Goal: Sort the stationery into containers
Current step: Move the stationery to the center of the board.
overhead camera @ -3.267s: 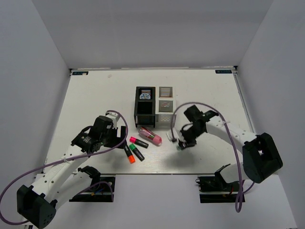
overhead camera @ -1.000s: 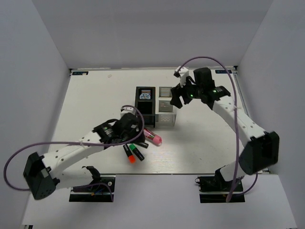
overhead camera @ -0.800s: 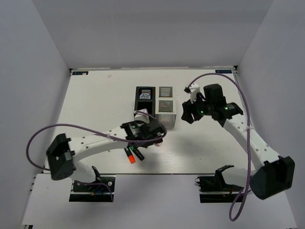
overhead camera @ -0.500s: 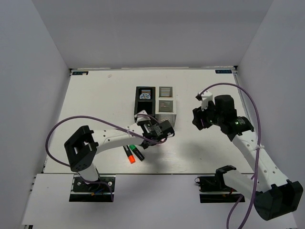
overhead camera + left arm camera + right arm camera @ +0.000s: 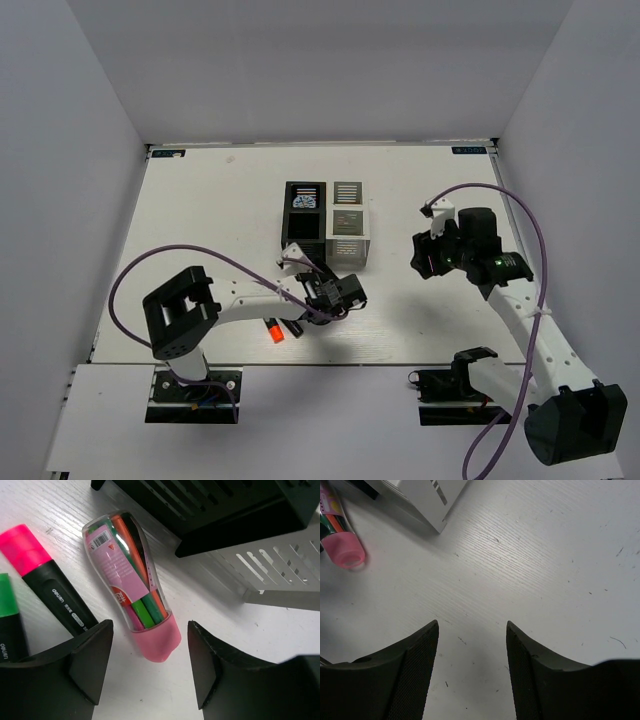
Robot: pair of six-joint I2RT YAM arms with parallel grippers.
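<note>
The pink capsule case [image 5: 131, 575] lies on the table with its pink cap [image 5: 156, 639] between the open fingers of my left gripper [image 5: 150, 652], which is not touching it. The pink highlighter [image 5: 47, 582] and the green highlighter [image 5: 7, 617] lie just to its left. In the top view my left gripper [image 5: 340, 292] covers the case, and the orange highlighter end [image 5: 274, 332] shows beside it. The four bins [image 5: 347, 250] stand just behind. The blue-white roll [image 5: 303, 201] sits in the back-left black bin. My right gripper [image 5: 421, 256] [image 5: 472, 645] is open and empty over bare table.
The black bin's base [image 5: 215, 510] and the white slotted bin [image 5: 280, 565] stand close behind the case. The right wrist view shows the white bin's corner [image 5: 427, 502] and the case's cap [image 5: 345, 550] at its upper left.
My left gripper has moved right from the highlighters to the pink case's cap. My right arm has come back from above the bins to the table's right side, gripper open.
</note>
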